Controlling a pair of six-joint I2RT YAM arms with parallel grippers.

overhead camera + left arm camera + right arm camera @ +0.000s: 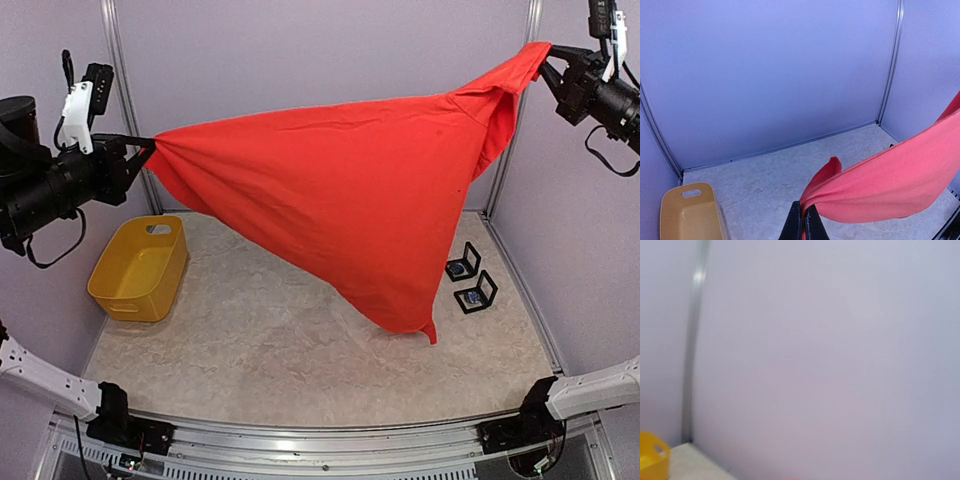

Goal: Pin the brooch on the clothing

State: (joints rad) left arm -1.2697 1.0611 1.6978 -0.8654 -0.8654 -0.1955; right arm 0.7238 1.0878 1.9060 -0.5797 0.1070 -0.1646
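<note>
"Red T-shirt (330,195): location?"

"Suspended in the air above the table (250,350), stretched from left to far right. Its lowest corner hangs right of centre, near two small black open cases (470,280)."

"Left gripper (150,143)?"

"Clamped on the bunched left end. In the left wrist view, the fingers (814,227) are pressed together with fabric between them."

"Right gripper (545,68)?"

"Closed on the upper right corner, higher than the left. Its own camera shows no fingers."

"Other items?"

"A yellow bin (140,268) at the left."
</note>
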